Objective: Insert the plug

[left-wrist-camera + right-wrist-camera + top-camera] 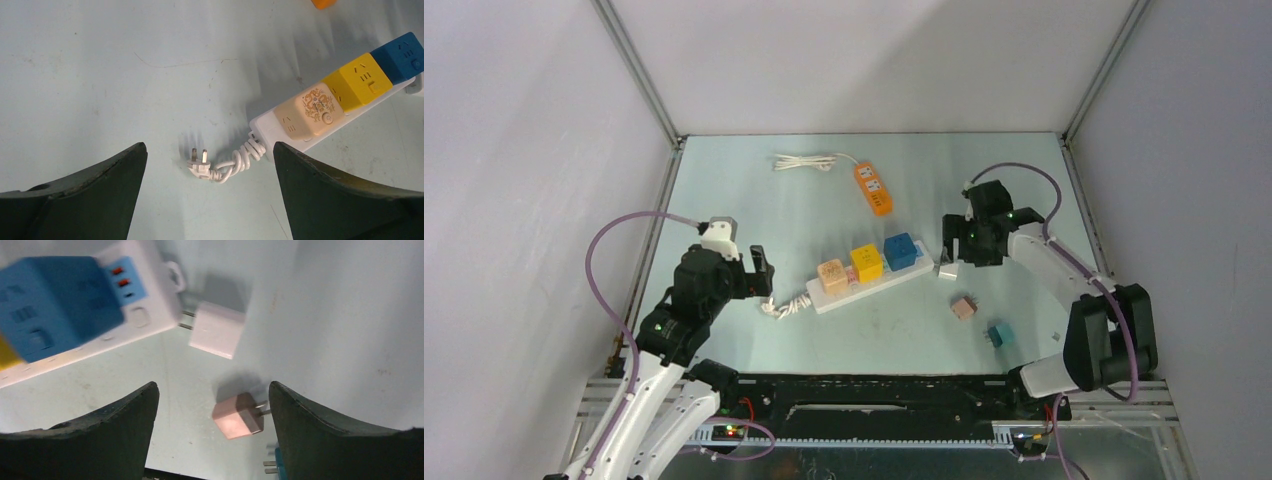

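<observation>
Left tool [209, 146]: released, jaws wide, above the coiled cord [235, 162]; wide counter [100, 75] beyond it
Right tool [214, 385]: released, holding nothing, above the pink plug [237, 416]
White plug [217, 330]: flat on the counter; prongs seemingly at the power strip [145, 315] end edge

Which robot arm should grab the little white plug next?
Probably the right. The right gripper hangs open right by the white plug, beside the blue end of the power strip. The left gripper sits far off at the cord end.
</observation>
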You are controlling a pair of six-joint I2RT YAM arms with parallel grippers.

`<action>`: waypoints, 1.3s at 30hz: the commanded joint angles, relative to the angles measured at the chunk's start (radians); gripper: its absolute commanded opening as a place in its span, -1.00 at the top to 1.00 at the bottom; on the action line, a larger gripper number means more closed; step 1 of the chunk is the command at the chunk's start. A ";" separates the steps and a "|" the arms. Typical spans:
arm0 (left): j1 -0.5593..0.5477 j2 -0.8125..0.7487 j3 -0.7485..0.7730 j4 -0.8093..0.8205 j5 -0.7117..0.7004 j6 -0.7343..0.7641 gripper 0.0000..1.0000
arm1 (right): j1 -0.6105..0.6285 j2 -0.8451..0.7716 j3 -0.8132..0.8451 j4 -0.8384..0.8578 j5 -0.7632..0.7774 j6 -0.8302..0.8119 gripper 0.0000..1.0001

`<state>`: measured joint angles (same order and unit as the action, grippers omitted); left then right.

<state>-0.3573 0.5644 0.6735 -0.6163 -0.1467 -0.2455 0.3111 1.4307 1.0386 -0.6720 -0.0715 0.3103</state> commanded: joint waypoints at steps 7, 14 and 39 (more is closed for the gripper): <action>0.005 0.019 -0.014 0.014 0.019 -0.006 -0.99 | -0.040 0.153 -0.039 0.150 -0.082 0.081 -0.55; 0.006 0.018 -0.014 0.015 0.023 -0.005 -0.99 | -0.033 0.218 -0.005 0.165 -0.061 0.077 -0.36; 0.005 0.008 -0.012 0.015 0.025 -0.003 -0.99 | 0.071 0.150 0.047 0.055 0.207 0.017 0.74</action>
<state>-0.3569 0.5808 0.6735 -0.6163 -0.1276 -0.2455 0.3565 1.6962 1.0607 -0.5827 0.0589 0.3527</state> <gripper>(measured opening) 0.996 0.450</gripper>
